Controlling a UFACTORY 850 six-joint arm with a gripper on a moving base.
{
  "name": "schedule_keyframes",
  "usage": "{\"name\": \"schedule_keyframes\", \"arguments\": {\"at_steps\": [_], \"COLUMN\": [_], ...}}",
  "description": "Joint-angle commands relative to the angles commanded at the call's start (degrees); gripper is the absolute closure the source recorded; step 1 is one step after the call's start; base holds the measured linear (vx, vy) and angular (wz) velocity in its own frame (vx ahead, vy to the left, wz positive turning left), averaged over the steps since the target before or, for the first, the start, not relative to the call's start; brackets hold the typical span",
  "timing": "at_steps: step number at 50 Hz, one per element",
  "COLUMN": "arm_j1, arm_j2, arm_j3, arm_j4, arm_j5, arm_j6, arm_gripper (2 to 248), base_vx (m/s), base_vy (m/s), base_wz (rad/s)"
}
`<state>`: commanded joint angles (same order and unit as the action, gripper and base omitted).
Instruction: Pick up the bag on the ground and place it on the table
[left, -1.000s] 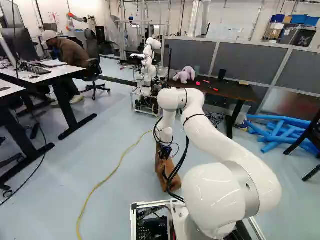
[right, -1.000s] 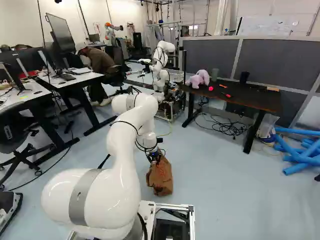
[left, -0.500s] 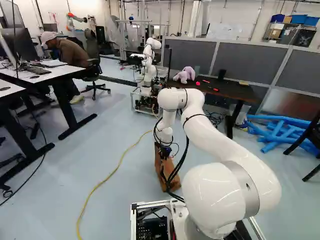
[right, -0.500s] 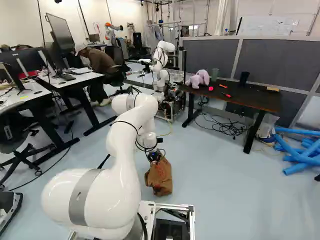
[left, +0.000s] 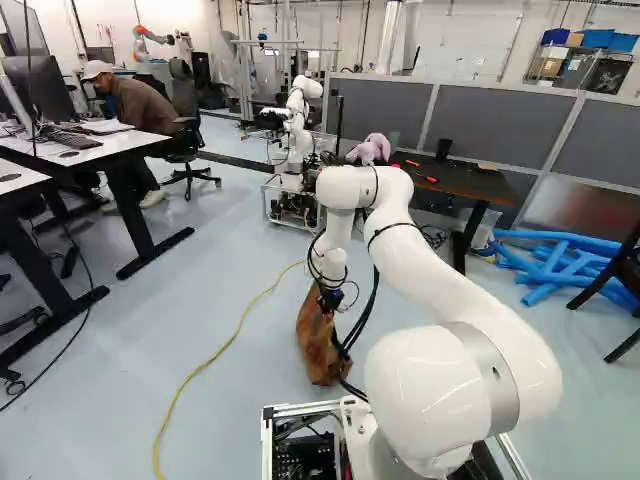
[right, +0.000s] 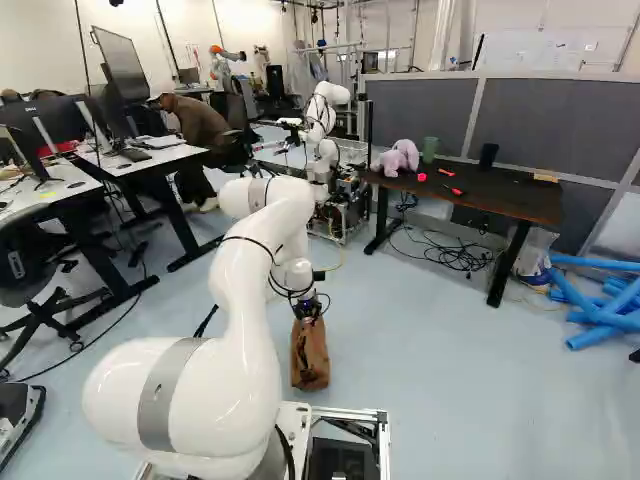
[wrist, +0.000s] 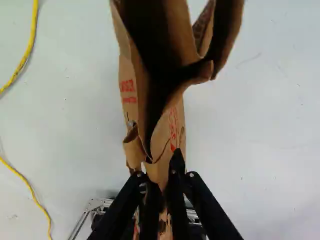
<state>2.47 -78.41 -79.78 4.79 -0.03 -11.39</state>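
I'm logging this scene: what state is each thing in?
Gripper: shut on the bag
Bag: mouth open, creased; floor clearance unclear
Dark table: upright, bag not on it
Plush toy: resting on the table
Black cup: upright
Yellow cable: uncoiled on the floor
Blue tubes: heaped loosely
Black cables: tangled beneath the table

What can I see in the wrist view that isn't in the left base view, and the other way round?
Only the wrist view: down into the open mouth of the brown bag, and the red print on its side.

Only the left base view: the dark table with a purple stuffed toy, the blue foam tubes and another robot.

Both: the bag in the black hand, the yellow cable, the floor and part of the base's metal frame.
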Motion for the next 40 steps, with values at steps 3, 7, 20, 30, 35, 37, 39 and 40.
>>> {"name": "schedule_keyframes", "arguments": {"at_steps": [3,7,20,30,35,37,39,40], "arm_j1": [0.0,0.0,0.0,0.0,0.0,0.0,0.0,0.0], "arm_j2": [0.65,1.54,4.36,6.55,7.65,8.09,8.54,8.76], "arm_j3": [0.58,1.35,3.77,5.61,6.51,6.87,7.23,7.41], "arm_j4": [0.3,0.84,3.15,4.56,4.95,5.07,5.17,5.21], "arm_j5": [-0.23,-0.54,-1.54,-2.26,-2.61,-2.78,-2.97,-3.07], "arm_j6": [0.0,0.0,0.0,0.0,0.0,0.0,0.0,0.0], "arm_gripper": [229,229,229,229,229,229,229,229], "base_vx": [0.0,0.0,0.0,0.0,0.0,0.0,0.0,0.0], "base_vy": [0.0,0.0,0.0,0.0,0.0,0.0,0.0,0.0], "base_wz": [0.0,0.0,0.0,0.0,0.0,0.0,0.0,0.0]}}
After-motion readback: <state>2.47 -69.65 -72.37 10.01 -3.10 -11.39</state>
